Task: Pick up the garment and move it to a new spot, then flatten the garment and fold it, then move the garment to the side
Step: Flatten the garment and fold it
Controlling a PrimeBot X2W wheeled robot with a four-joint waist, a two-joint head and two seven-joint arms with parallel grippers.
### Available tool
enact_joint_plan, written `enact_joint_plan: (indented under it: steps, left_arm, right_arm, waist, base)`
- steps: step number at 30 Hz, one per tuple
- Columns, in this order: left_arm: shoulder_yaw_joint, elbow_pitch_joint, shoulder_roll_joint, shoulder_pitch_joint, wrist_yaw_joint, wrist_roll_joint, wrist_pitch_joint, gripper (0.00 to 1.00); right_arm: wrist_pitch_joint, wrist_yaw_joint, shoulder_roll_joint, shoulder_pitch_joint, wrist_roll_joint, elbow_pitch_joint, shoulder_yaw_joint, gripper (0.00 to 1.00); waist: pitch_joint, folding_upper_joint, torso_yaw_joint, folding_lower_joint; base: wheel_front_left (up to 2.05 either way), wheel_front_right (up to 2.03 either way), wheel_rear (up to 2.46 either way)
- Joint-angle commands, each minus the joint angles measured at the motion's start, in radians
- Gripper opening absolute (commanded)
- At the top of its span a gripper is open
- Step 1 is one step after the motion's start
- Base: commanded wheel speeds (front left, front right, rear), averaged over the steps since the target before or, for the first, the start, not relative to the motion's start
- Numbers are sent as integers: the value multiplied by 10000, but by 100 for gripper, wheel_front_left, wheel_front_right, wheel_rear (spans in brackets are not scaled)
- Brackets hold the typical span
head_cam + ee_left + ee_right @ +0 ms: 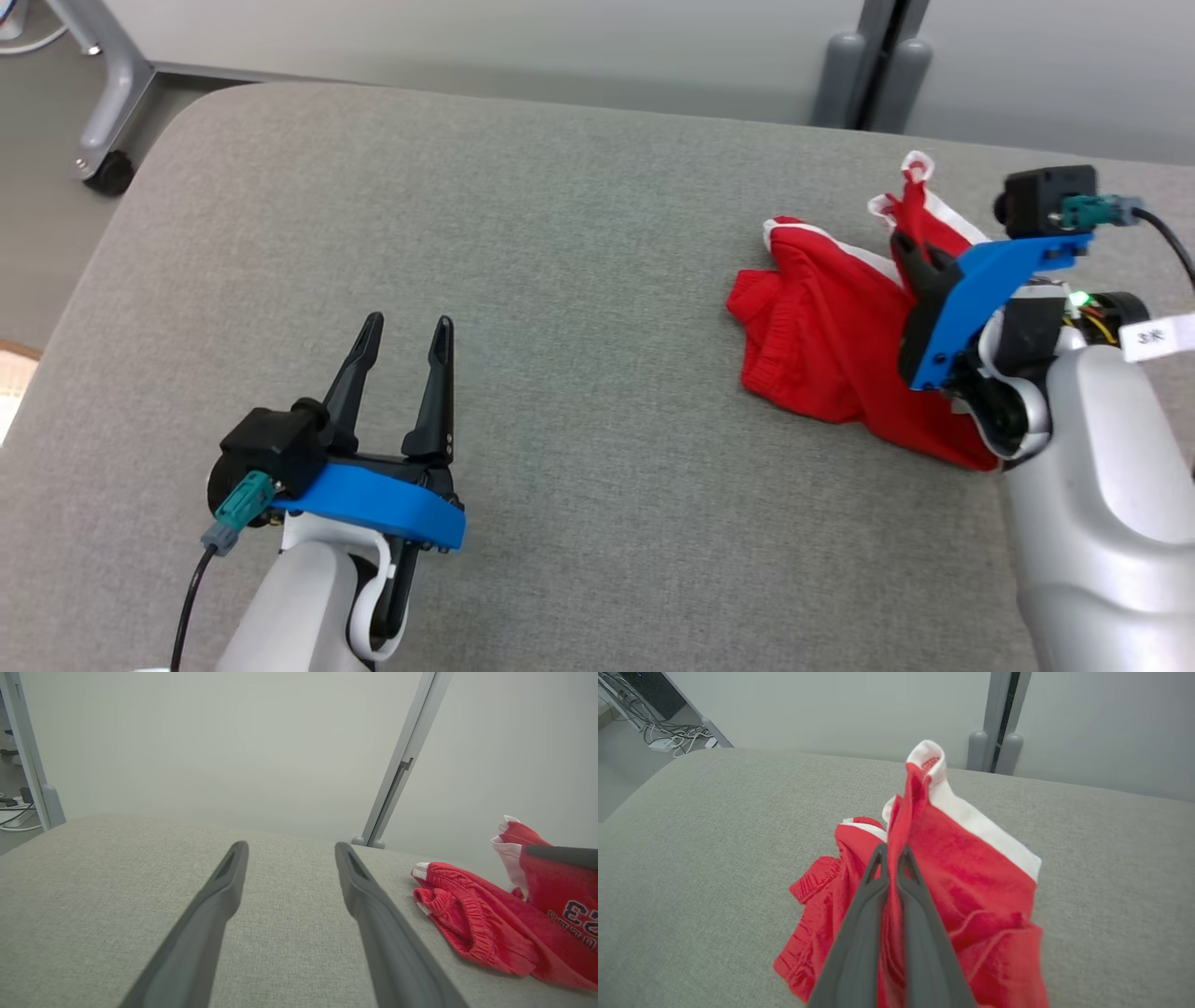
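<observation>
tabletop (560, 280): grey woven fabric cover, rounded at the far-left corner; carries the one item.
red garment (812, 327): red with white trim, a gathered elastic band and a printed "23"; sports shorts by the look of it. it lies crumpled at the right side of the tabletop. most of it rests on the cover, with one white-edged part drawn up above the heap.
right pincer (892, 850): jaws closed to a narrow slit on a fold of the red garment; the raised part stands above the fingertips.
left pincer (408, 325): jaws spread wide, holding nothing, low over bare tabletop at the near left, well apart from the garment.
step in hand: judged to be the first, the pick-up. the grasp is made, but the bulk is not yet off the surface.
next move calls for: letting go of the fold at the right side, then a new grip on the garment. a thin pinch on one fold may slip if the heap drags.
count: one tabletop, one garment, two pincers (one gripping, one free).
</observation>
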Motion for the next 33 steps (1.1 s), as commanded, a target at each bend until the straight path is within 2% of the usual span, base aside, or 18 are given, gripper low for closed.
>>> enact_joint_plan:
  steps: [1, 7, 14, 15, 16, 17, 24, 27, 33]
  left_arm:
    - [-4, 3, -25, -144, -15, -48, -44, 100]
    - [-166, 6, -93, -327, -16, -103, -44, 100]
    - [-221, 35, -124, -396, -16, -153, -44, 100]
    - [-216, 37, -130, -395, -16, -149, -44, 100]
    - [-203, 45, -129, -391, -16, -152, -44, 100]
    - [-181, 49, -131, -383, -16, -162, -44, 100]
    - [-9, 86, -57, -264, -16, -125, -44, 100]
    - [113, 64, -32, -158, -16, -76, -44, 100]
    - [205, 71, 6, 2, -16, -40, -44, 100]
  right_arm:
    - [-32, 1, 81, -149, -94, 108, 47, 0]
    - [-197, 1, 270, -639, -55, 1172, 320, 0]
    - [-638, 1, 282, -1180, 692, 2476, 959, 0]
    - [-710, 1, 281, -1252, 787, 2611, 1076, 10]
    - [-807, 1, 280, -1319, 913, 2719, 1182, 65]
    - [-923, 1, 279, -1384, 1064, 2813, 1260, 100]
    - [-1371, 1, 276, -1587, 3202, 2379, 2251, 100]
    - [-1614, 1, 185, -1515, 3112, 1874, 2256, 100]
    - [-2151, 1, -847, -683, 2102, 702, 1932, 100]
  waist:
    - [112, 0, 145, 0]
    - [354, 0, 602, 0]
    - [533, 0, 855, 0]
    - [543, 0, 861, 0]
    - [545, 0, 857, 0]
    - [540, 0, 843, 0]
    - [277, 0, 476, 0]
    - [104, 0, 250, 0]
    - [-242, 0, -28, 0]
  base:
    - [0, 0, 0]
    - [0, 0, 0]
    - [0, 0, 0]
    - [0, 0, 0]
    - [0, 0, 0]
    - [0, 0, 0]
    - [0, 0, 0]
    - [0, 0, 0]
    - [0, 0, 0]
